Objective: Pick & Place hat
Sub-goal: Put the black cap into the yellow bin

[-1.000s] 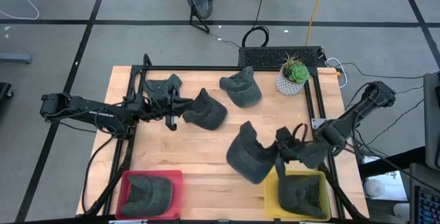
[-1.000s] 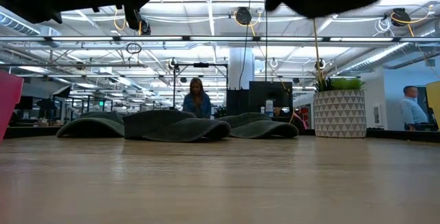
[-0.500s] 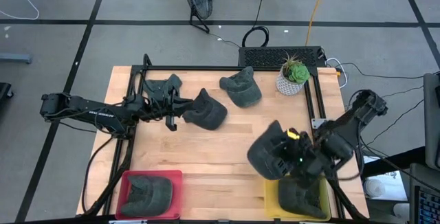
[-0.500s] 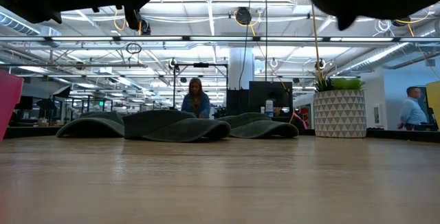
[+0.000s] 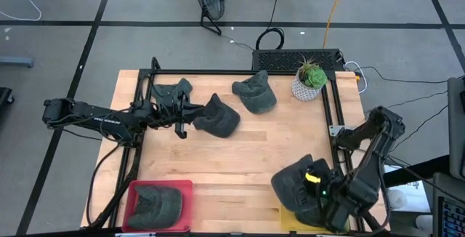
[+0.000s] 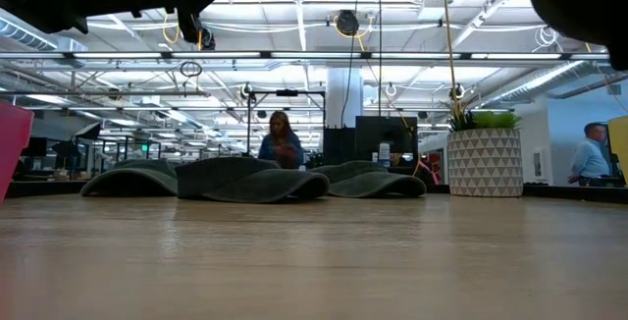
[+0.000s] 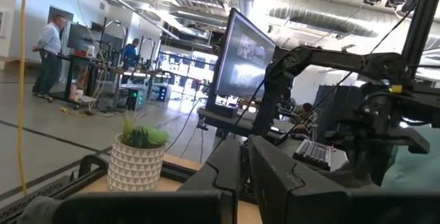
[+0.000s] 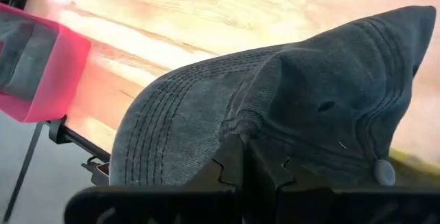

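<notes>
My right gripper (image 5: 320,187) is shut on a dark grey hat (image 5: 296,185), held in the air over the table's near right corner, partly above the yellow bin (image 5: 286,221). The same hat (image 8: 275,107) fills the right wrist view and shows as a dark shape (image 6: 587,6) at the top of the low view. My left gripper (image 5: 195,110) hovers shut at the far left, beside another hat (image 5: 218,118) that lies on the table. It touches nothing. A third hat (image 5: 256,91) lies farther back. My right gripper pinches the hat between its two fingers where the brim meets the crown (image 8: 240,133). The fingers slant downward onto it from above. The hat hangs clear of the table and the bin, brim toward the table's left side.
A red bin (image 5: 158,205) with a hat in it stands at the near left corner. The yellow bin holds a hat (image 5: 317,214) too. A potted plant (image 5: 309,81) stands at the far right. Another hat (image 5: 170,91) lies under my left arm. People are in the room behind.
My right gripper has carried the hat from the table's middle toward the near right corner, tipping downward and rolling as it went. The hat has turned about with it and now hangs over the yellow bin's edge.
</notes>
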Controlling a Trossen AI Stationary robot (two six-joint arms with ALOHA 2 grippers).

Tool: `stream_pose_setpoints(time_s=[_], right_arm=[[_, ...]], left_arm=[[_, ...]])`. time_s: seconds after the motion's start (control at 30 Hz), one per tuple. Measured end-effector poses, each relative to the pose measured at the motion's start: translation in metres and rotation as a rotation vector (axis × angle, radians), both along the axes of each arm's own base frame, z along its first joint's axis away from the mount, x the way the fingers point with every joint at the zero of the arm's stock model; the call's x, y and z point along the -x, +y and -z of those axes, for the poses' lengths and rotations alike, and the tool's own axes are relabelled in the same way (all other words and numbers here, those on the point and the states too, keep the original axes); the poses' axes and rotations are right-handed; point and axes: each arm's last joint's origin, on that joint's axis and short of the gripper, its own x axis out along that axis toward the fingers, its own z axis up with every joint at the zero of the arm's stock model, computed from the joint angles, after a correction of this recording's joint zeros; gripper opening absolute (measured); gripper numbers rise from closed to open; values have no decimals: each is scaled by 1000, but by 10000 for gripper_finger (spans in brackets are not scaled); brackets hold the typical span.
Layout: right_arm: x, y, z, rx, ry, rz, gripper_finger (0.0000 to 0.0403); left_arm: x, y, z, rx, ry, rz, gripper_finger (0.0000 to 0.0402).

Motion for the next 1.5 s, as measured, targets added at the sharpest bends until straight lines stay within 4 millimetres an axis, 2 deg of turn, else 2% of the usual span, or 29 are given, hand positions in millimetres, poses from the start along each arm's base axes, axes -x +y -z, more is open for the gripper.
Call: stream_pose_setpoints(time_s=[0.13, 0.3, 0.6, 0.83, 1.0, 1.37, 1.5], right_arm=[[0, 13, 10, -40, 41, 7, 0], [-9, 27, 24, -67, 48, 7, 0], [-4, 21, 29, 27, 143, 22, 0], [-14, 31, 40, -13, 141, 29, 0], [-14, 35, 47, -31, 196, 36, 0], [-13, 35, 47, -58, 233, 37, 0], [-11, 36, 55, -73, 269, 40, 0]], left_arm=[[-1, -4, 3, 15, 27, 50, 37], [-2, -12, 6, 30, 67, 115, 37], [-2, -35, 10, 33, 108, 226, 37], [0, -47, 10, 30, 110, 284, 37], [0, -50, 10, 28, 110, 301, 37], [0, -50, 10, 27, 109, 294, 37], [0, -50, 10, 27, 109, 293, 37]])
